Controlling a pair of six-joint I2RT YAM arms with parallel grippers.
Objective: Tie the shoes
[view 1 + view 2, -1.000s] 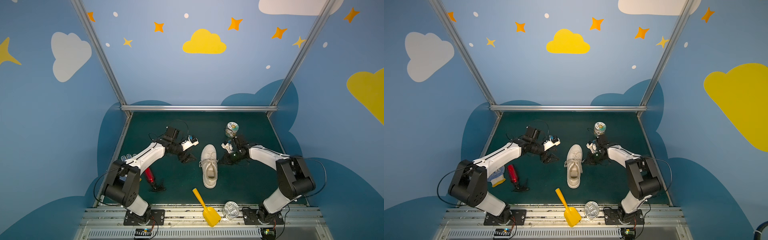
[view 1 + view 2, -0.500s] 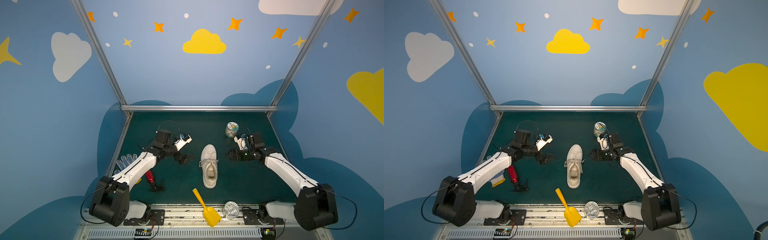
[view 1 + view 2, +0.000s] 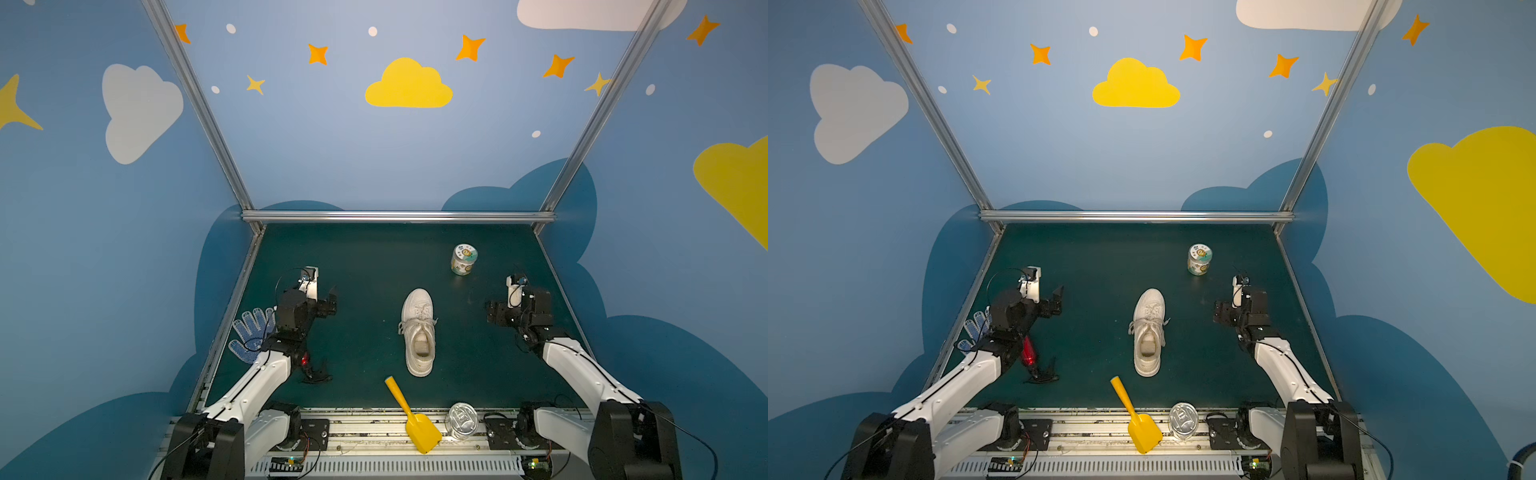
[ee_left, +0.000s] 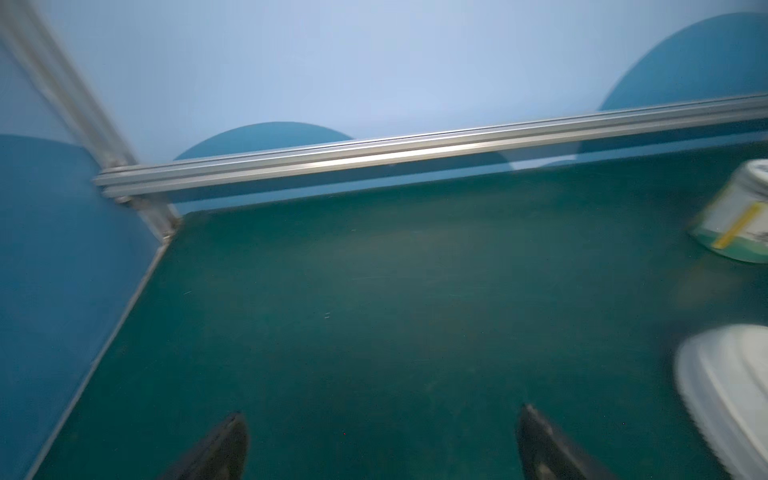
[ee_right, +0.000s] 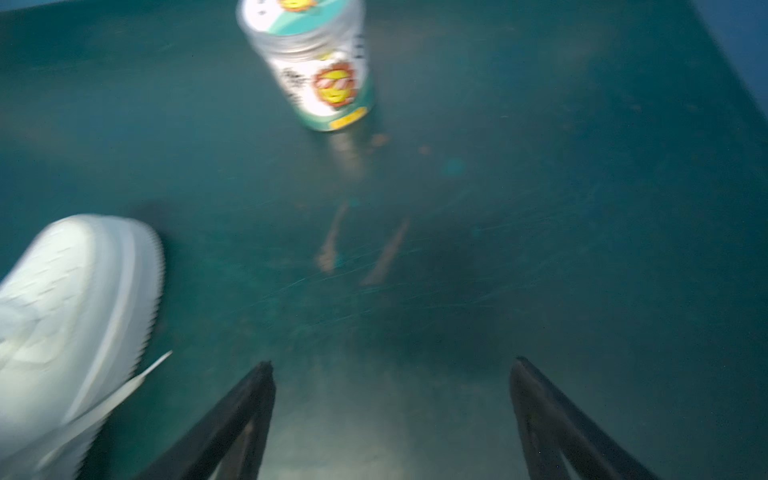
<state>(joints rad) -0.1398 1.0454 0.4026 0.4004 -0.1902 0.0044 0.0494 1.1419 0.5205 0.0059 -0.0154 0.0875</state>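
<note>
table [image 3: 374,257]: dark green mat, carries everything below.
sneaker [image 3: 419,332]: white, mid-table, between the two arms, toe toward the back wall, heel toward the robot bases. Sole flat on the mat, beige insole showing. Nothing touches it in either top view [image 3: 1148,332].
glove [image 3: 251,334]: white with blue dots, flat at the table's left edge, partly under the left arm.
scoop [image 3: 411,415]: yellow, front edge, handle pointing up toward the sneaker's heel.
left gripper [image 3: 331,302]: jaws spread wide, empty, well left of the sneaker. Left wrist view [image 4: 382,411] shows only bare mat between the fingers.
right gripper [image 3: 492,312]: jaws spread wide, empty, well right of the sneaker. Same in the right wrist view [image 5: 392,362].
jar [image 3: 464,259]: upright, back right, beyond the toe.
can [image 3: 461,419]: silver, front edge, just right of the scoop.
red tool [image 3: 1028,352]: beside the left arm, partly hidden.
laces [image 3: 417,322]: ends trail off both sides; knotted or not, cannot tell.
</note>
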